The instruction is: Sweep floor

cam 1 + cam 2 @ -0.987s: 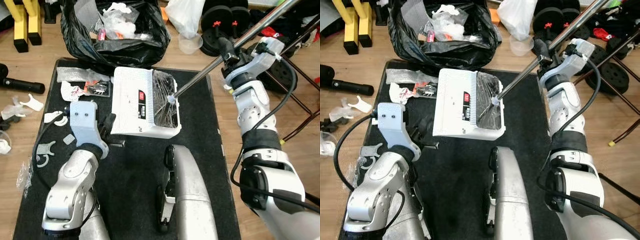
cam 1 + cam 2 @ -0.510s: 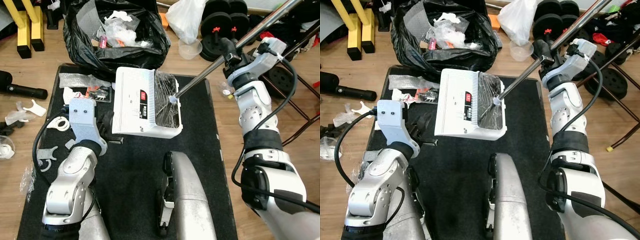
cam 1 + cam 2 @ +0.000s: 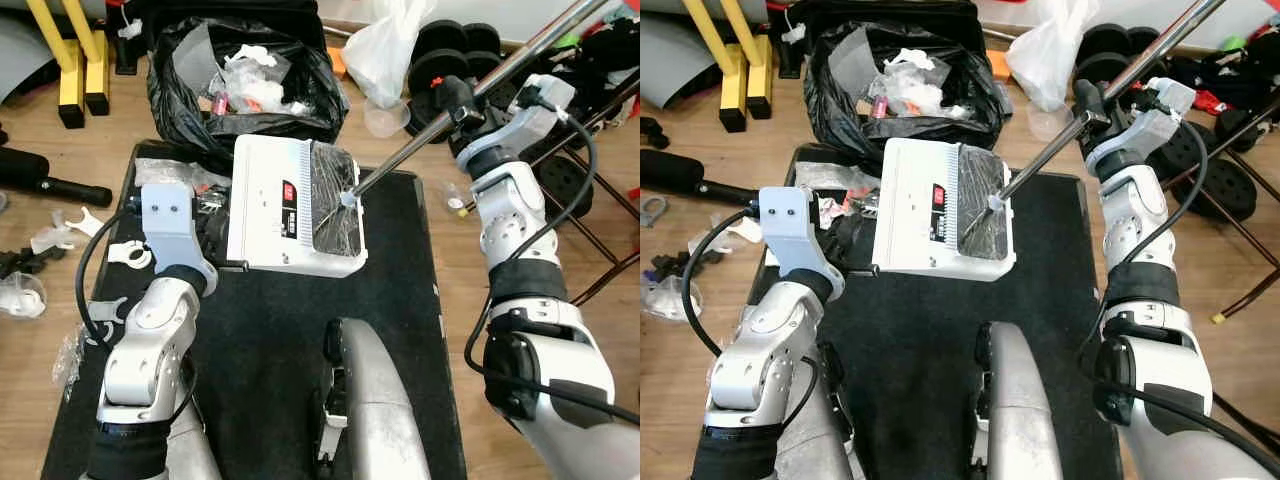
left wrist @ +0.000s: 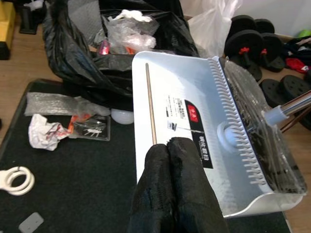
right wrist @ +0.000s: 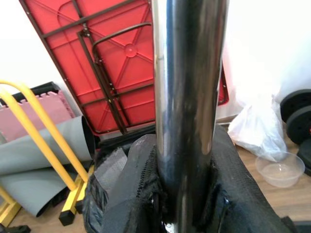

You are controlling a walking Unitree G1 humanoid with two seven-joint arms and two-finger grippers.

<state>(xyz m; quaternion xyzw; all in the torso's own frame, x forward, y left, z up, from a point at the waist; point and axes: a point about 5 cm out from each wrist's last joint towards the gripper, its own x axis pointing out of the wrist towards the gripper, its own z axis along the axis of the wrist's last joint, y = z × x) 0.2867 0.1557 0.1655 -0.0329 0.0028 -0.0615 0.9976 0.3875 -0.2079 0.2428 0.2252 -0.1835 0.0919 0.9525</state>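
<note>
A robot stands on a black mat (image 3: 260, 330) laid over a wooden floor. Its left gripper (image 4: 167, 145) has both black fingers pressed together, clamped on a thin metal rod (image 4: 150, 102) that runs along the back of a white dustpan (image 3: 270, 205). The dustpan is held flat above the far half of the mat, its toothed comb edge next to a clump of dark bristles (image 3: 335, 200).

The right gripper (image 3: 462, 108) is closed around a shiny metal broom pole (image 3: 420, 140). The pole slopes from the upper right down to a white joint over the bristles, so the broom head lies against the dustpan.

Just beyond the dustpan, off the mat's far edge, sits an open black trash bag (image 3: 250, 85) holding crumpled plastic and paper. Between the bag and the left arm, scraps (image 4: 73, 119) of clear wrapping and crumpled paper lie on the mat. More white plastic bits (image 3: 60, 225) lie on the floor to the left. Dumbbell weights (image 3: 445, 65), a white plastic bag (image 3: 390, 50) and a clear bowl (image 3: 382, 118) lie at the upper right.
</note>
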